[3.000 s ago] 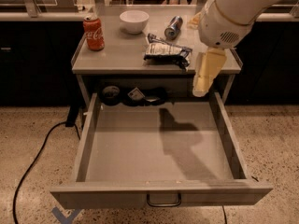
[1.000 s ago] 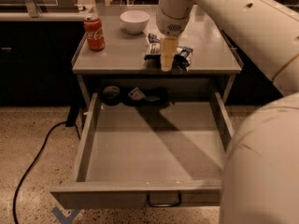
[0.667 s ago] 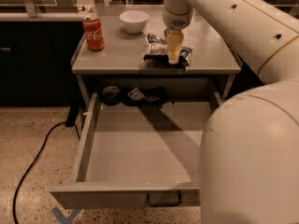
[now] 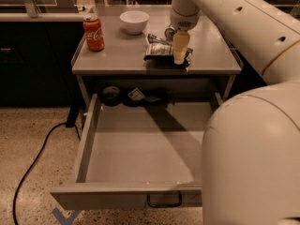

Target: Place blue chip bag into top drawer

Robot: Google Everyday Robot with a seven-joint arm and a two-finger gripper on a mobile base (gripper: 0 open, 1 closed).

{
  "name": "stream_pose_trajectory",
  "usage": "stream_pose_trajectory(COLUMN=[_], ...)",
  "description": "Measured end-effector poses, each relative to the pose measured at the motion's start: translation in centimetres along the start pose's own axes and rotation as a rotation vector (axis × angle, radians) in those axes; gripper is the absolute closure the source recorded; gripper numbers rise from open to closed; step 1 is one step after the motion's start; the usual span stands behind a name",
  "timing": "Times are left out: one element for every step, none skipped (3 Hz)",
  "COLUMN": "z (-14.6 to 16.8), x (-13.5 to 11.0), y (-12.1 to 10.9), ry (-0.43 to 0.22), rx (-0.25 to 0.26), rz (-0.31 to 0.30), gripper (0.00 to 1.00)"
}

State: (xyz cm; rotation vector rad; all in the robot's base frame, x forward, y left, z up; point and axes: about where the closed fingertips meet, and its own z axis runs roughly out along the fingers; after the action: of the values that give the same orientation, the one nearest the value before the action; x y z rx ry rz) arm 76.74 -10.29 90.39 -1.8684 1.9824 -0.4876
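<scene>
- Chip bag first: the blue chip bag (image 4: 161,50) lies flat on the table top (image 4: 117,57), near the front edge and right of the middle. The top drawer (image 4: 140,149) stands pulled out wide below it.
- I judge the bag light, soft and crinkly. Its slick foil will buckle and slide rather than resist, so I expect no firm edge to push against.
- I would take hold from above across the puffed middle or a gathered fold. A nip at a thin corner seam looks likely to slip off.
- The gripper (image 4: 180,60) points down at a slant with its tip at the bag's right part, touching it or just above it.
- From this angle I cannot tell whether it is spread or clamped, or whether it has the bag.
- A red soda can (image 4: 93,33) and a white bowl (image 4: 134,21) stand well apart at the back left, away from the way down to the drawer.
</scene>
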Motion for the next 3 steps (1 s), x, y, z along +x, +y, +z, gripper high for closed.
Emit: stream_pose_trajectory(z=[0.8,1.9,2.9], x=[1.0,1.9,2.4], y=[0.4,0.9,1.2], ry=[-0.046,-0.055,-0.056], rx=[-0.012,-0.025,-0.037], rz=[0.063,0.094,0.112], gripper=[0.0,0.0,0.0])
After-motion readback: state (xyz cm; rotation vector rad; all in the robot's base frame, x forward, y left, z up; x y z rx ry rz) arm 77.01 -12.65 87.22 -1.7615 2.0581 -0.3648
